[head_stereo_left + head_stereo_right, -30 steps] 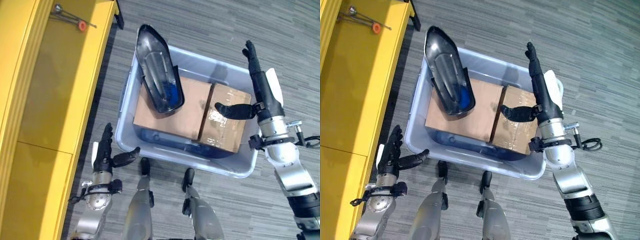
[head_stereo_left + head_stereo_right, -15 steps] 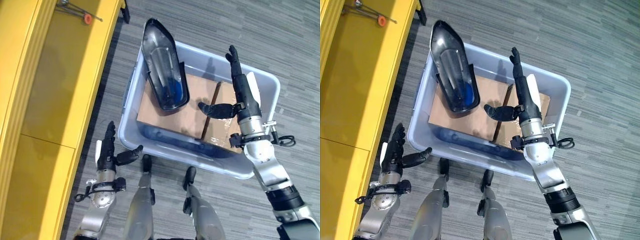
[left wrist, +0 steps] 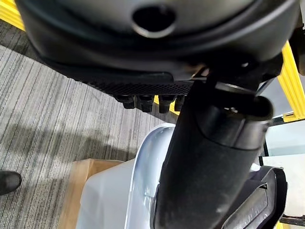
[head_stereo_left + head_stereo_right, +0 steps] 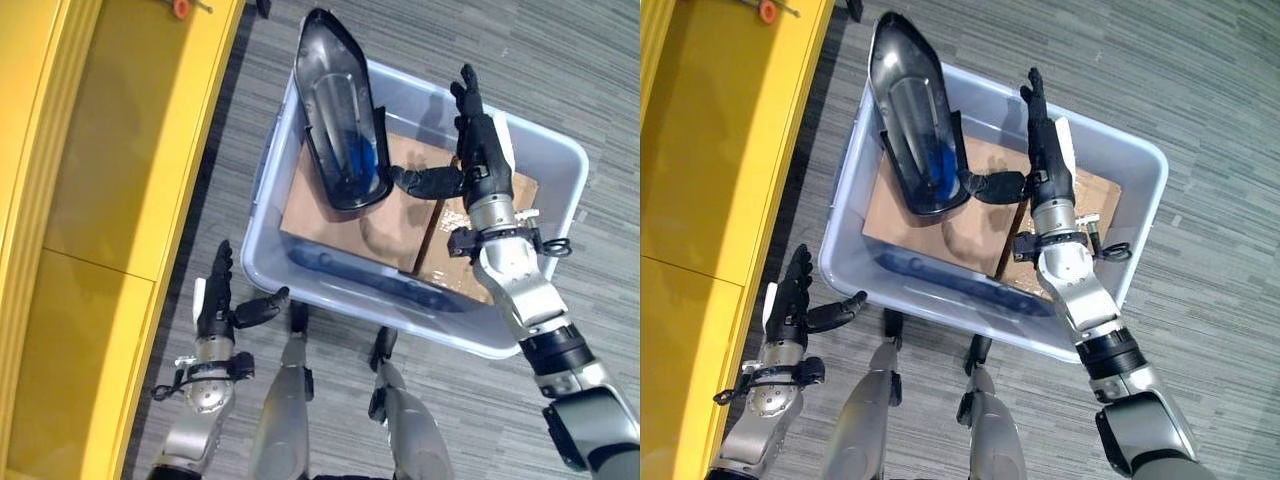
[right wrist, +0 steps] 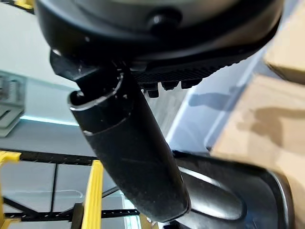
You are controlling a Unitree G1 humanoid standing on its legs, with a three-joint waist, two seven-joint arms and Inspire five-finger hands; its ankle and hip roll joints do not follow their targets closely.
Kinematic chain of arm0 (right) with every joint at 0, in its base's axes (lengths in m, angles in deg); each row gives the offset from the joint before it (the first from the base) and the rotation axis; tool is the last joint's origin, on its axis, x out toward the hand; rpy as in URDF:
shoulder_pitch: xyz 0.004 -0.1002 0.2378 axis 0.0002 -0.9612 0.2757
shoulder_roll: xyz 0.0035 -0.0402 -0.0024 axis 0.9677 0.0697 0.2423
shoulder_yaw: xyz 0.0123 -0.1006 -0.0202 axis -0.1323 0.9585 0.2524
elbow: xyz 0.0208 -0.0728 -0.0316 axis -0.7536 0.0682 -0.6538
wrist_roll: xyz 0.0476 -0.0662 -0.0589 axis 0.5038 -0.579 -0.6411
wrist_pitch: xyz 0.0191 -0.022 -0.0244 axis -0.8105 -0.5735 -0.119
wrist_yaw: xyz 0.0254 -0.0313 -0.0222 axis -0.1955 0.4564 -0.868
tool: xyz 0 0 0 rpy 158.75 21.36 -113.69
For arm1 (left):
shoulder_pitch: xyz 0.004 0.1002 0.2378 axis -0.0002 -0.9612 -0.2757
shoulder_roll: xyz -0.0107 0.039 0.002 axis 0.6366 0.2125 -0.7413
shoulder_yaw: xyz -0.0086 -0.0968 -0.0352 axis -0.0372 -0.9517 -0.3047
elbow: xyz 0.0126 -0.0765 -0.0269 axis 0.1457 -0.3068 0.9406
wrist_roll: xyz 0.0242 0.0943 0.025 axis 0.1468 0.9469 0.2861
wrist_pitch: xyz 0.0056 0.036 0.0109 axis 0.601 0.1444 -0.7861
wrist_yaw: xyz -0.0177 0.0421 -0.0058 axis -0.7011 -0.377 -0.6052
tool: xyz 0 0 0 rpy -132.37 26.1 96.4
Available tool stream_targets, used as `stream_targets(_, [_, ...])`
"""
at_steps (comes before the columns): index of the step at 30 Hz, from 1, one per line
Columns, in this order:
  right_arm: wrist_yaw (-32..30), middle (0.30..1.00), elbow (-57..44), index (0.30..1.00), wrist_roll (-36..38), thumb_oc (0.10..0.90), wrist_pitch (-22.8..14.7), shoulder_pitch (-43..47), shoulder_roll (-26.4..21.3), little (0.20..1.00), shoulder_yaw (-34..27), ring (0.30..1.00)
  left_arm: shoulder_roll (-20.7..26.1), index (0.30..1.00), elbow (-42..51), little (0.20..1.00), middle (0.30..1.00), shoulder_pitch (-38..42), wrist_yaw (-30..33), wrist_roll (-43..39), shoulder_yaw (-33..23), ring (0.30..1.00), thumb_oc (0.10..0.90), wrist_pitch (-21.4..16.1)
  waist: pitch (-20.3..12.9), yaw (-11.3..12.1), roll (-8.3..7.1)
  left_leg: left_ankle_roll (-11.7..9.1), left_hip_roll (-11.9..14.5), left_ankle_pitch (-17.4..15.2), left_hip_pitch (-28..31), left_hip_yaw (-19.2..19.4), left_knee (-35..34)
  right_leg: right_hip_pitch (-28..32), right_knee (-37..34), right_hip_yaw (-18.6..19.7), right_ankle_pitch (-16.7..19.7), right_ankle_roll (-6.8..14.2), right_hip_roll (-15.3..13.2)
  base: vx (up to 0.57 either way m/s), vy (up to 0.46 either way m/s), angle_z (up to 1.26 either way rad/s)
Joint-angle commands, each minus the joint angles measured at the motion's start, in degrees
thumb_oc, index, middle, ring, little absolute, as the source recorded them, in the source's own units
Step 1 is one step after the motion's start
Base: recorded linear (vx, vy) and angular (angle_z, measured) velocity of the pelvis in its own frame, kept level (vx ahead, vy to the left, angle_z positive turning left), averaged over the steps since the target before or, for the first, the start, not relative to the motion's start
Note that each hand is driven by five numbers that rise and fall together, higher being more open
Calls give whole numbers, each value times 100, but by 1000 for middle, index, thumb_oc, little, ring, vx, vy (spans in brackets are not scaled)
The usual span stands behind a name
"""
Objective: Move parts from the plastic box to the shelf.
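Observation:
A grey-blue plastic box (image 4: 262,190) stands on the carpet beside the yellow shelf (image 4: 110,150). A long black glossy part (image 4: 343,125) leans in the box's far left corner, over the left one of two cardboard boxes (image 4: 390,215). My right hand (image 4: 478,150) hovers open over the box, fingers straight, thumb (image 4: 420,180) reaching toward the black part's near end (image 5: 228,195). Whether the thumb touches it I cannot tell. My left hand (image 4: 215,305) hangs open between the shelf and the box's near left corner (image 3: 143,171).
An orange-tipped tool (image 4: 182,7) lies on the shelf at the far end. Grey striped carpet (image 4: 560,70) surrounds the box. The shelf runs along the whole left side.
My right hand has moved left from the box's right edge across the box to the black part. The camera has shifted. The left hand stays put.

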Motion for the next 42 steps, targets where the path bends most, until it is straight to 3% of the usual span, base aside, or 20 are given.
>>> stream_targets(1, [-53, 1000, -456, 1000, 821, 900, -596, 717, -247, 1000, 17, 1000, 217, 1000, 637, 1000, 1000, -45, 217, -172, -245, 1000, 900, -315, -78, -27, -263, -327, 543, -245, 367, 32, 68, -40, 95, -59, 195, 160, -502, 27, -1, 6])
stream_targets(8, [3, 1000, -99, 1000, 1501, 900, -614, 1035, -12, 1000, 316, 1000, 253, 1000, 679, 1000, 1000, 60, 303, -244, -179, 1000, 900, -293, -78, 9, -296, -290, 511, -332, 202, -33, 145, -139, 134, -66, 143, 153, -506, 44, -2, 3])
stream_targets(17, [-28, 1000, 380, 1000, 1501, 900, -566, 1456, 56, 1000, 503, 1000, 261, 1000, 679, 1000, 1000, 112, 362, -267, -121, 1000, 900, -304, -78, 57, -314, -276, 489, -349, 112, -81, 134, -206, 128, -105, 133, 152, -498, 6, 3, 2])
stream_targets(34, [-89, 1000, 1939, 1000, 1735, 900, -467, 2866, -350, 1000, 939, 1000, 416, 1000, 700, 1000, 1000, 141, 382, -456, 4, 1000, 900, -452, -78, 152, -342, -260, 450, -382, -214, -161, 174, -467, 187, -127, 118, 169, -489, 5, 0, 1])
stream_targets(42, [102, 1000, 2719, 1000, 1956, 900, -411, 3395, -585, 1000, 1173, 1000, 469, 1000, 758, 1000, 1000, 131, 323, -575, 49, 1000, 900, -550, -78, 203, -286, -249, 415, -382, -455, -251, 208, -619, 197, -166, 113, 195, -506, 4, -1, 0])
